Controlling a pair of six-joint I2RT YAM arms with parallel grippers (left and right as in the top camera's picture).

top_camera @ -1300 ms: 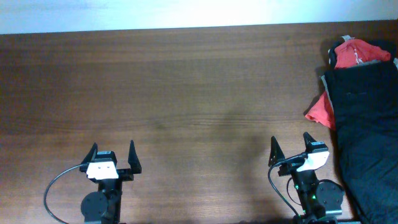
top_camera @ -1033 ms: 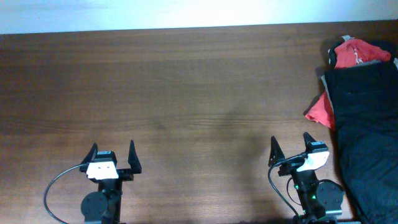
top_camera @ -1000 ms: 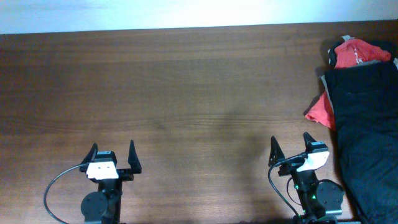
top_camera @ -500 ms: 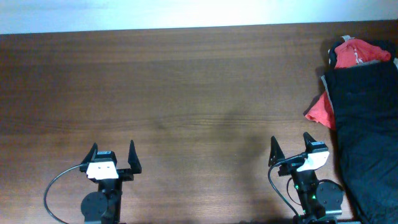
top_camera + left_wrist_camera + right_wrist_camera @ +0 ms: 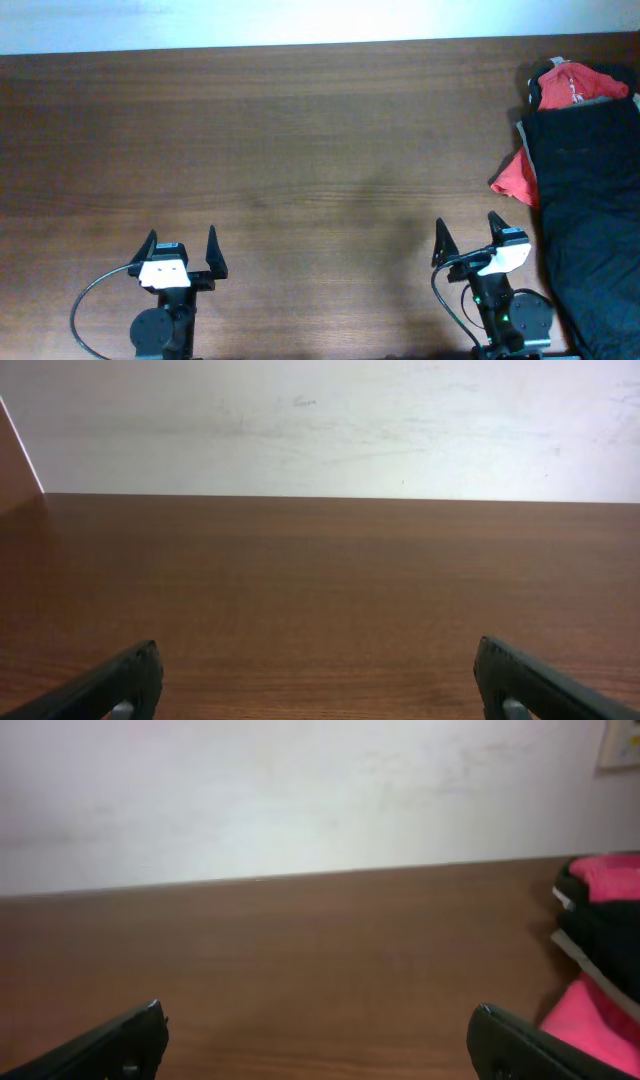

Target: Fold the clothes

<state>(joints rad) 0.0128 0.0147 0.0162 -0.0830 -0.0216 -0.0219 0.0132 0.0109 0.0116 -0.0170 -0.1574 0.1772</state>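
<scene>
A black garment lies spread along the table's right edge in the overhead view. A red garment lies at its far end, and more red cloth sticks out at its left side. The pile shows in the right wrist view as black cloth and pink-red cloth. My left gripper is open and empty at the near left. My right gripper is open and empty at the near right, just left of the black garment. No khaki-grey trousers show.
The brown wooden table runs to a white wall at its far edge. A black cable loops beside the left arm's base.
</scene>
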